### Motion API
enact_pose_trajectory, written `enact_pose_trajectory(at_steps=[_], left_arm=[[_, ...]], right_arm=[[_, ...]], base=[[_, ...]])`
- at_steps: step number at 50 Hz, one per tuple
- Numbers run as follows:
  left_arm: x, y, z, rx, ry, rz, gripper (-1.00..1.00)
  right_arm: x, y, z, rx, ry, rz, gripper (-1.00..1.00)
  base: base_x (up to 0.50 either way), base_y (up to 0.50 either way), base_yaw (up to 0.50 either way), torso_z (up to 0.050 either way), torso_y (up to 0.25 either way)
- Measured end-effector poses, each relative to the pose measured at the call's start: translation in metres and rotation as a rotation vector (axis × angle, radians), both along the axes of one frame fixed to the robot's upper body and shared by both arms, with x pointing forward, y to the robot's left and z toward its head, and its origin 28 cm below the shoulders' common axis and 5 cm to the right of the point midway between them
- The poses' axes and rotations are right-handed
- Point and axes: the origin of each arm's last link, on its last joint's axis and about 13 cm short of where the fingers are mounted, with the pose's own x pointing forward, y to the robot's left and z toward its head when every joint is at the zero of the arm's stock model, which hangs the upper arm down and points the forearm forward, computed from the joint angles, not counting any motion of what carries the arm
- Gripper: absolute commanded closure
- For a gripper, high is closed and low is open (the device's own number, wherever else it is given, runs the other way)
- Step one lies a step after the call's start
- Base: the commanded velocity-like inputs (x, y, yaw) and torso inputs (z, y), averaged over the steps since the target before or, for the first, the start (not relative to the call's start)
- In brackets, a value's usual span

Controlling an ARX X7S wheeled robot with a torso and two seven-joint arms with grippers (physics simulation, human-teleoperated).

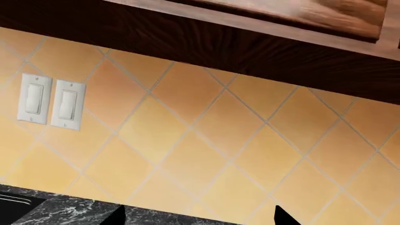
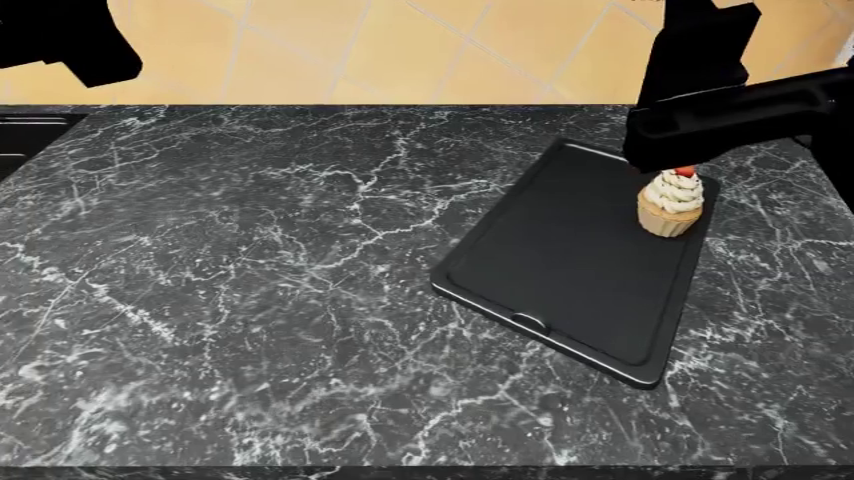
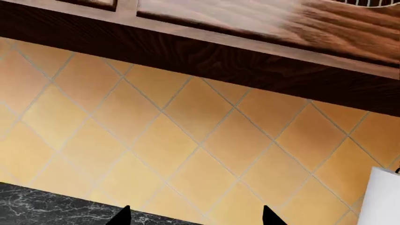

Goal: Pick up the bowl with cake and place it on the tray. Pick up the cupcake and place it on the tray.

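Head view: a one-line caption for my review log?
Cupcake on the tray on the counter; no bowl in view.

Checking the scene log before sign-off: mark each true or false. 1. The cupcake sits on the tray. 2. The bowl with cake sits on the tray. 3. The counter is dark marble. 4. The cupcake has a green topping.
1. True: the cupcake stands on the tray, near its far end.
2. False: no bowl or cake shows in any view.
3. True: the counter is black with white veins.
4. False: it has a red cherry on top.
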Motion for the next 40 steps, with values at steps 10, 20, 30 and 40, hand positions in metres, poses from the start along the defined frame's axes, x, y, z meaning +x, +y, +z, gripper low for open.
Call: enact_pose_trajectory(at_steps=[10, 20, 30, 40], left_arm=[[-0.004, 0.001, 0.003, -0.005, -0.016, -0.002, -1.0], [-0.005, 0.001, 0.005, -0.007, -0.026, -0.001, -1.0], [-0.006, 0.002, 0.005, -0.01, -0.033, 0.0, -1.0], [-0.006, 0.002, 0.005, -0.01, -0.035, -0.001, -1.0]], right_arm=[[-0.012, -0.003, 0.003, -0.019, -0.038, -0.028, -1.0], [-0.016, -0.005, 0.004, -0.027, -0.054, -0.048, -1.0], [-0.018, -0.006, 0.005, -0.032, -0.063, -0.058, -1.0], [-0.019, -0.007, 0.005, -0.037, -0.073, -0.062, -1.0]], base=[[0.0, 0.5, 0.0, 0.0, 0.0], [0.0, 0.5, 0.0, 0.0, 0.0], [0.0, 0.5, 0.0, 0.0, 0.0], [0.0, 0.5, 0.0, 0.0, 0.0]])
